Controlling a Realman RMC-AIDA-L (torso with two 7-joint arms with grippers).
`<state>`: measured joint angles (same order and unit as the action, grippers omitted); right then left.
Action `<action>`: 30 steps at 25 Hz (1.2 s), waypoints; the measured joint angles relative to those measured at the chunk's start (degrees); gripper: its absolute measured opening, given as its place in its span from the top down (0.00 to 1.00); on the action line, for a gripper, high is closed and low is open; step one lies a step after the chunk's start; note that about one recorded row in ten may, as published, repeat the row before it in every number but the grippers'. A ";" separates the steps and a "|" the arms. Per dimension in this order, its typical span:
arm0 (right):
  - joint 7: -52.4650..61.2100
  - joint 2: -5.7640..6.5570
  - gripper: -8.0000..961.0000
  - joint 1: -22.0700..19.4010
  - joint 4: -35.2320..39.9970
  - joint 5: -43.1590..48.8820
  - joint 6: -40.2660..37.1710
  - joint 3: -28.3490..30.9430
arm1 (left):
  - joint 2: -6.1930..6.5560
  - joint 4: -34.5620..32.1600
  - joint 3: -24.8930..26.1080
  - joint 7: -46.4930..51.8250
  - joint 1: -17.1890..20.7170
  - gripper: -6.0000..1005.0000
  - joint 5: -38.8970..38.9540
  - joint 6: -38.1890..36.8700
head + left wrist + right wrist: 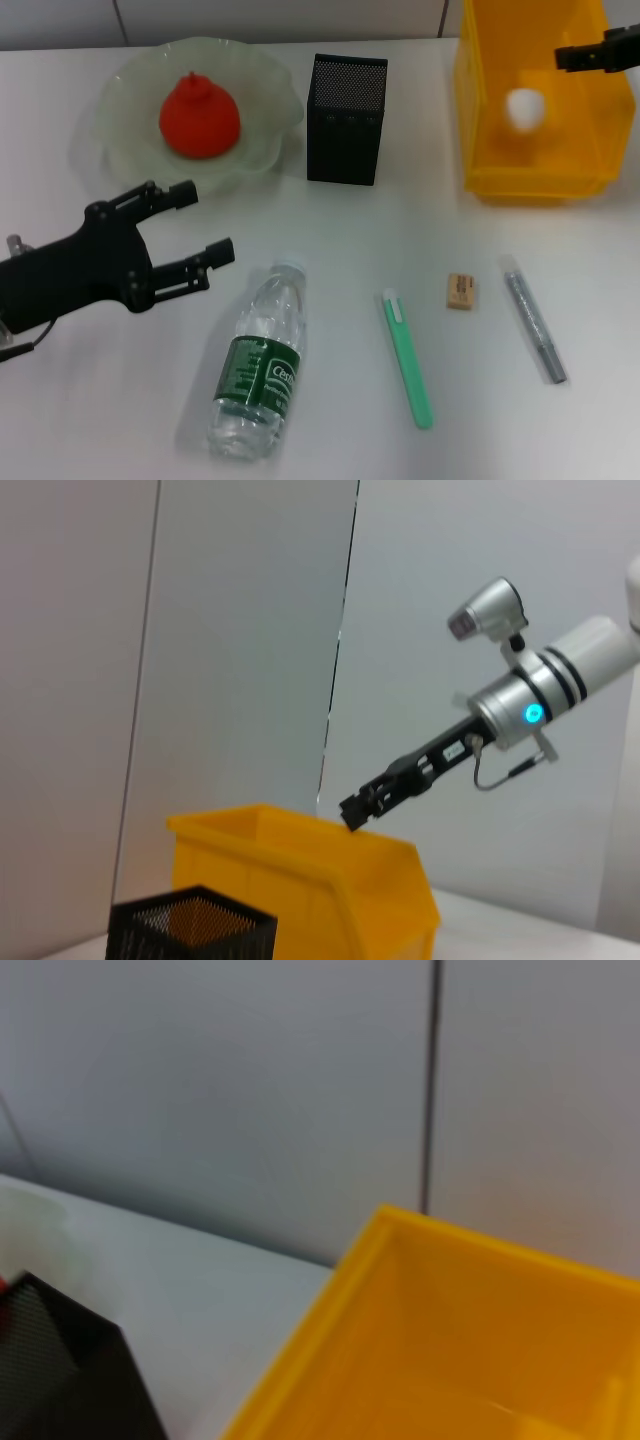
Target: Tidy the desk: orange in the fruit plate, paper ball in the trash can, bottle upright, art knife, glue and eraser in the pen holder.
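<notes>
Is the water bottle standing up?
No, the bottle lies on its side on the table, its cap pointing toward the plate.

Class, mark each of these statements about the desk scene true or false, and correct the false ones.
1. The orange lies in the fruit plate. True.
2. The bottle stands upright. False: it lies on its side on the desk.
3. The paper ball is inside the yellow trash can. True.
4. The eraser is in the pen holder. False: it lies on the desk between the green art knife and the grey glue stick.
5. The left end effector grips the bottle. False: it is open, beside the bottle, holding nothing.
6. The right end effector is over the trash can. True.
</notes>
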<state>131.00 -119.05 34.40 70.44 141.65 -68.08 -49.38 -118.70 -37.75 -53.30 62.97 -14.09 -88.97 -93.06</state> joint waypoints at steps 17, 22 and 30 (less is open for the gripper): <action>-60.94 -0.35 0.15 -21.36 -20.20 -53.51 -18.91 -3.17 | 0.01 -54.94 -36.00 48.35 16.76 0.17 -11.75 33.40; -73.77 -0.38 0.15 -21.45 -33.43 -53.94 -20.31 -2.90 | -0.11 -64.05 -46.21 75.17 16.04 0.18 -35.29 36.16; -80.67 -0.38 0.15 -20.67 -40.29 -53.72 -18.81 -3.34 | -0.46 -61.47 -59.66 101.34 5.90 0.19 -61.38 35.43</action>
<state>50.33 -119.43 13.73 30.15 87.93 -86.89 -52.73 -119.16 -99.22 -112.96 164.32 -8.19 -150.35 -57.64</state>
